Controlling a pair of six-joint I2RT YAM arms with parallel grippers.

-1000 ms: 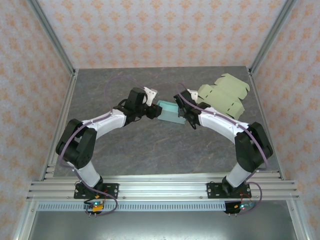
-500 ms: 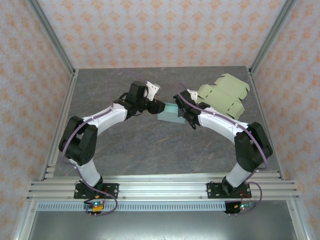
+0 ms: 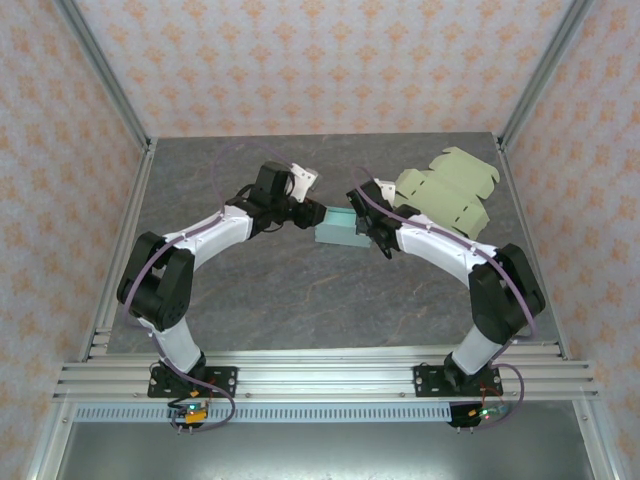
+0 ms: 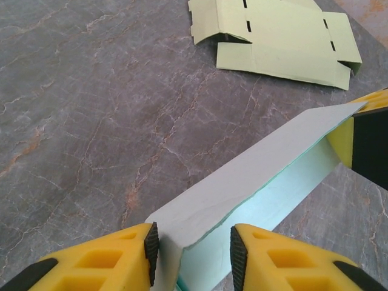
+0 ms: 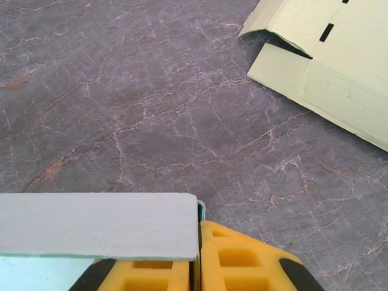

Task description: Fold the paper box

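Observation:
A teal paper box [image 3: 338, 228] with a grey-white flap hangs low over the middle of the table between my two grippers. My left gripper [image 3: 312, 214] has the box's left end between its pads. In the left wrist view the box [image 4: 254, 176] runs away from that gripper [image 4: 194, 254], its pads still open and closing on either side of the box's near end. My right gripper [image 3: 364, 224] holds the other end. In the right wrist view that gripper [image 5: 199, 267] pinches a thin teal wall, with the grey-white flap [image 5: 97, 224] beside it.
A flat pale green box blank [image 3: 447, 190] lies unfolded at the back right of the table [image 3: 250, 290], close behind the right arm; it also shows in the wrist views [image 4: 279, 36] [image 5: 339, 66]. Metal frame posts and patterned walls bound the table.
My left gripper has shifted a little toward the back and sits on the box's left end again. The box has turned slightly. The right arm has barely moved.

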